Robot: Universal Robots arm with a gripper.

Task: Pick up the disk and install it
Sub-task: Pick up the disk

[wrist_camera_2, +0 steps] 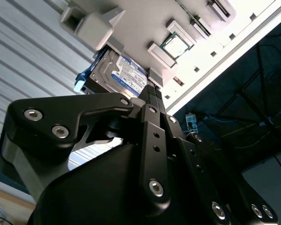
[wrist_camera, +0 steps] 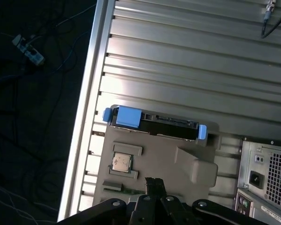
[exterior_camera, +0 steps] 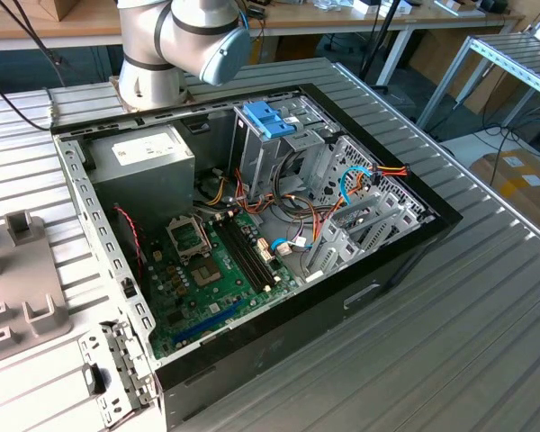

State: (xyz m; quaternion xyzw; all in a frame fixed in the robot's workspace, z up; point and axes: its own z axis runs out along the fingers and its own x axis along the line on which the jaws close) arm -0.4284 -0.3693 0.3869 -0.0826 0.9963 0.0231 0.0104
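the gripper has its two thin fingers pressed together, with nothing between them. it hangs over the grey holder and does not touch it. the disk stands on its edge in a slot at the holder's far side, apart from the fingers, with a blue rail at each end. a small chip lies in the holder near the fingers. the open computer case sits just beside the holder on the ribbed table.

i think the job now is the pick. to do it well, the fingers should open wider than the disk is thick and line up with its two flat faces. squeeze the dark metal, not the blue rails. lift straight up so nothing catches.
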